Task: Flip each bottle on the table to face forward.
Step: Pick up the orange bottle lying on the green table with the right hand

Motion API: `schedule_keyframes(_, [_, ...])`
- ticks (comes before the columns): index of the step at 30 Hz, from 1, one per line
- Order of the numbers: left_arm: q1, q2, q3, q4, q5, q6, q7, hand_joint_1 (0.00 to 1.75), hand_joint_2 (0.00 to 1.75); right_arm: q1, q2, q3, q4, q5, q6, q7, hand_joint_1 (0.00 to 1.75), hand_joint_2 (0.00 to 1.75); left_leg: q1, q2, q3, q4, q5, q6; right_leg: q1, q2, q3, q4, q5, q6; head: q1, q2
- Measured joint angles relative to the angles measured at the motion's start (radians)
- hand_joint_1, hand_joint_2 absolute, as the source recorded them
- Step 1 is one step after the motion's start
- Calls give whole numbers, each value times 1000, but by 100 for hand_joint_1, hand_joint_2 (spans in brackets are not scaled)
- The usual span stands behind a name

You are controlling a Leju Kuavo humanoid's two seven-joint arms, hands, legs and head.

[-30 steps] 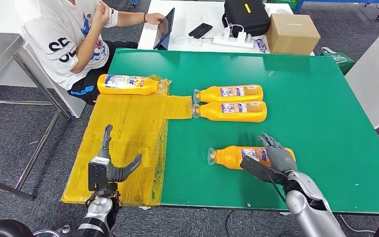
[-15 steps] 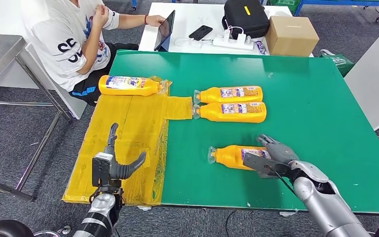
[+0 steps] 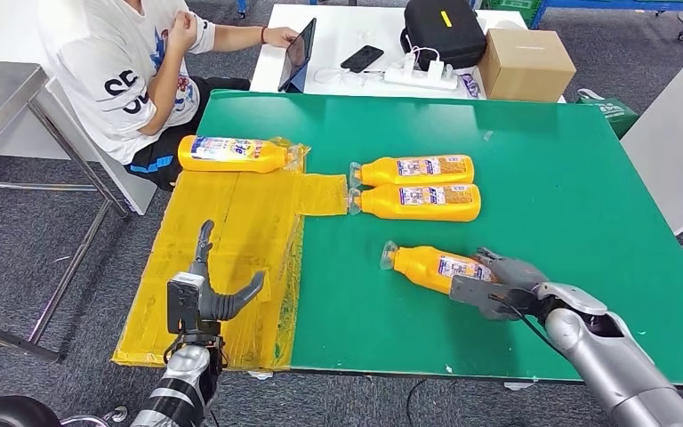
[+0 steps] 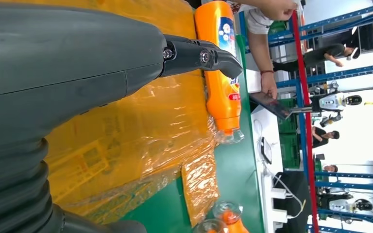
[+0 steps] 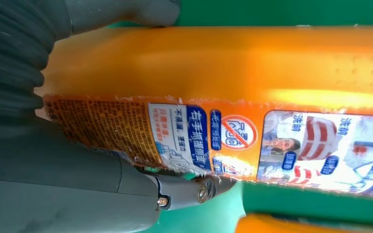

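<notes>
While gripped by right hand, bottle aslant.

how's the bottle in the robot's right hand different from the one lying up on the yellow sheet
The held bottle lies on the bare green table, gripped at its base end by the right hand; the bottle on the yellow sheet lies untouched on the plastic-wrapped sheet.
The held bottle's cap points left and lies slightly tilted; the sheet bottle's cap points right.
Both are orange, labelled and lying on their sides.
</notes>
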Motion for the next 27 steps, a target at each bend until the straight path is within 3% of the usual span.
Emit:
schedule_keyframes(8, [-14,-10,-2,10,13,-4,-1,0,175,-28,-61,76,-9,-35,32,14,175,175,0,0,0,0,0,0,0,0,0,0,0,0,0,0])
schedule_keyframes(12, [-15,-17,-5,16,22,-7,-2,0,175,-28,-52,100,-5,-31,-57,11,175,175,1,2,0,0,0,0,1,1,0,0,0,0,0,0])
schedule_keyframes(14, [-13,-20,-6,16,22,-12,0,0,175,-5,-16,90,-1,-13,-176,-13,175,175,1,2,0,0,-1,0,1,2,0,0,0,0,0,0])
schedule_keyframes(16, [-4,-24,-8,6,18,-17,8,0,175,35,48,56,-1,20,-316,-47,175,175,1,3,0,0,-1,0,2,2,-1,0,0,0,0,0])
schedule_keyframes(18, [7,-27,-9,-9,13,-19,18,0,175,68,116,17,-7,48,-396,-63,175,175,2,4,0,0,0,0,2,3,-2,1,0,0,-1,0])
schedule_keyframes(21, [18,-31,-16,-26,8,-21,27,0,175,95,180,-22,-21,66,-413,-64,175,175,3,1,-2,0,1,-1,3,1,-3,1,0,-1,0,0])
schedule_keyframes(27, [26,-31,-20,-41,6,-24,32,0,175,120,233,-76,-33,79,-424,-84,175,175,2,1,-4,0,0,-1,2,1,-3,1,0,-1,0,0])
